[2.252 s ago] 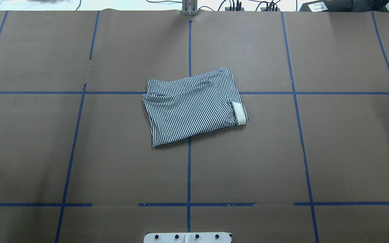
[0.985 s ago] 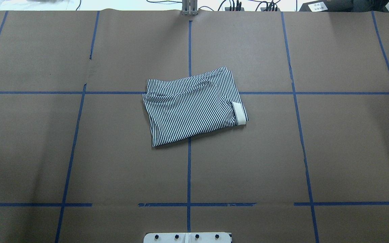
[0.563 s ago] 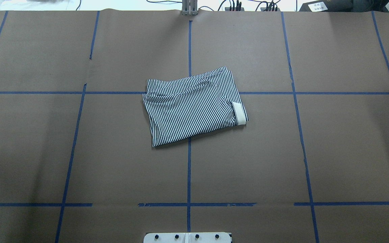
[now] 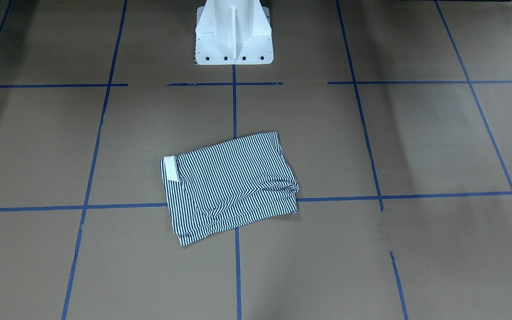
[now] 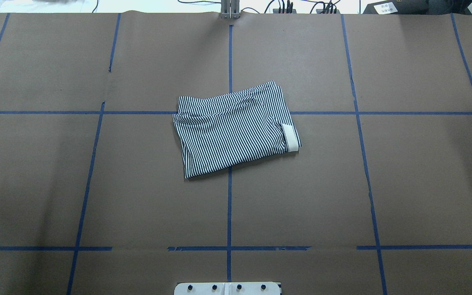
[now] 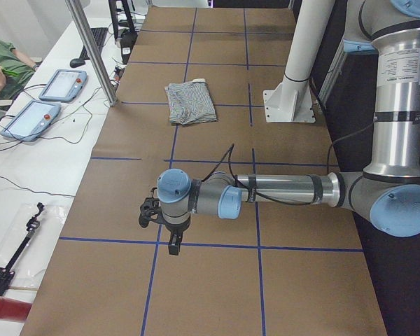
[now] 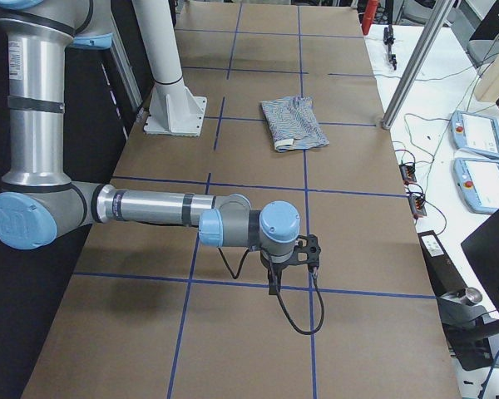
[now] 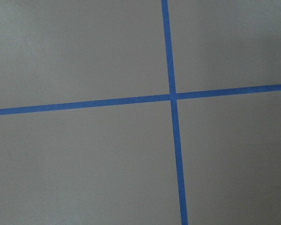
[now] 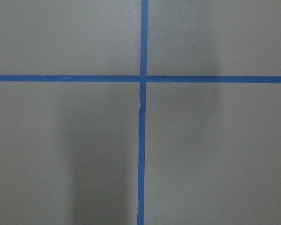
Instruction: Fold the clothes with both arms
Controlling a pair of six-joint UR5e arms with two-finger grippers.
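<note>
The striped polo shirt (image 5: 236, 129) lies folded into a small rectangle at the middle of the table, with a cream strip (image 5: 290, 138) at its right edge. It also shows in the front-facing view (image 4: 231, 184) and both side views (image 6: 189, 103) (image 7: 293, 123). My left gripper (image 6: 172, 245) hangs over bare table far from the shirt, at the table's left end. My right gripper (image 7: 274, 287) does the same at the right end. I cannot tell whether either is open or shut. Both wrist views show only brown paper and blue tape.
The white pedestal (image 4: 234, 35) stands at the robot's side of the table. Blue tape lines (image 5: 229, 205) grid the brown paper. A metal post (image 6: 91, 49) and teach pendants (image 6: 59, 84) sit along the far edge. A person (image 6: 0, 63) sits beyond it.
</note>
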